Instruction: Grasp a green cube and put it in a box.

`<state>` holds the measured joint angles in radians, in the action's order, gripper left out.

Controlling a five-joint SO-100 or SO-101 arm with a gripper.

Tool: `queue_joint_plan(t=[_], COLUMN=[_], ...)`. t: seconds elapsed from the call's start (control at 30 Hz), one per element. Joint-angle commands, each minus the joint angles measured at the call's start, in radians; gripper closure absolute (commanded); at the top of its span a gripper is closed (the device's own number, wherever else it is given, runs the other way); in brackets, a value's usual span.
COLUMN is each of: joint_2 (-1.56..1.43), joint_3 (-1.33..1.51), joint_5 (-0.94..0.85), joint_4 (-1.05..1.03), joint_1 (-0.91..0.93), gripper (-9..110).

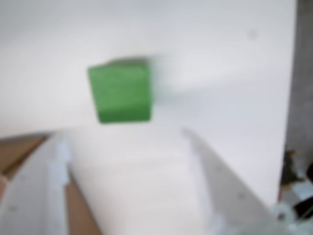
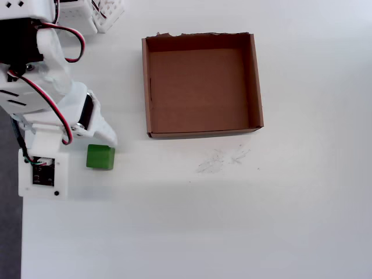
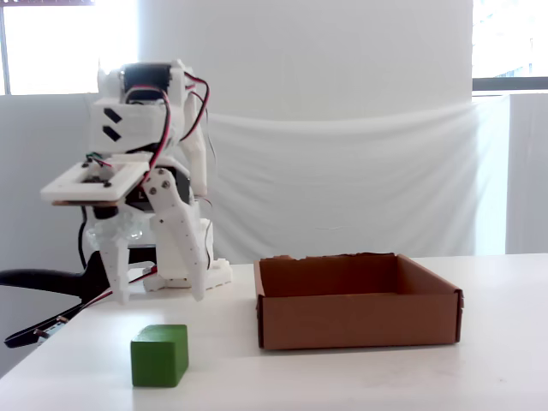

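The green cube (image 2: 100,157) lies on the white table left of the box in the overhead view. It is in front of the box's left corner in the fixed view (image 3: 160,354). The box (image 2: 145,87) is an empty brown cardboard tray with a ragged far edge, also in the fixed view (image 3: 355,321). My gripper (image 3: 160,295) is open and empty and hangs just short of the cube. In the blurred wrist view the cube (image 1: 121,91) lies beyond the gap of my open gripper (image 1: 124,137).
The arm's white base and wired body (image 2: 40,87) fill the left side of the overhead view. The table's left edge (image 2: 9,232) lies close beside it. White plastic parts (image 2: 104,14) stand at the back left. Faint scuff marks (image 2: 221,160) lie in front of the box.
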<state>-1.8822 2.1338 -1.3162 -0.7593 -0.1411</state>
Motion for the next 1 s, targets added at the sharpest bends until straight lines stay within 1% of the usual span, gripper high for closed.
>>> queue_joint_plan(t=[0.0, 0.53, 0.57, 0.97], joint_2=[0.037, 0.236, 0.279, 0.376], joint_3=[-0.087, -0.186, -0.199, -0.245], joint_5=[-0.035, -0.046, -0.043, -0.04], joint_4=[0.008, 0.041, 0.058, 0.077], joint_1=[0.008, -0.006, -0.021, -0.041], gripper=[70, 71, 72, 77])
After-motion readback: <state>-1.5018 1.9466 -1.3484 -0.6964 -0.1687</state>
